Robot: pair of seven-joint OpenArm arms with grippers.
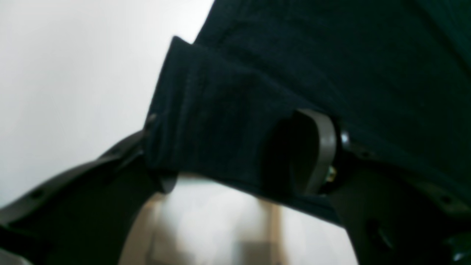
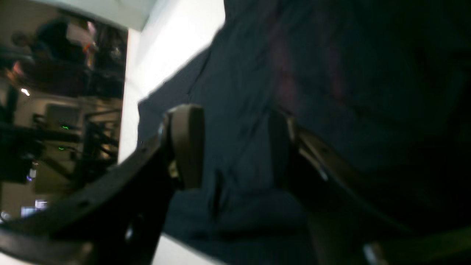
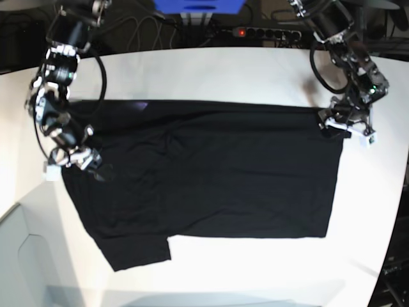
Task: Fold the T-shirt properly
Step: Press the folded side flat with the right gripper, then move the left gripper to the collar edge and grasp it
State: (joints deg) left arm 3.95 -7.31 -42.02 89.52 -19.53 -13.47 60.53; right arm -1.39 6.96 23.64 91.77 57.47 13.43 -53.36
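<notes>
The black T-shirt [image 3: 211, 179] lies spread flat on the white table [image 3: 211, 70], collar end to the left, with a purplish label [image 3: 138, 104] near its top-left edge. My left gripper [image 3: 333, 125] is at the shirt's top-right corner. In the left wrist view its fingers [image 1: 321, 147] are open, with a corner of the T-shirt [image 1: 220, 121] between them. My right gripper [image 3: 86, 160] is at the shirt's left edge. In the right wrist view the T-shirt [image 2: 239, 158] fills the gap between its fingers [image 2: 187, 147].
A power strip [image 3: 268, 32] and cables lie behind the table's far edge. A blue object [image 3: 198, 5] stands at the back. The table's curved edge runs close to my left arm on the right. One sleeve [image 3: 134, 249] sticks out at the shirt's bottom left.
</notes>
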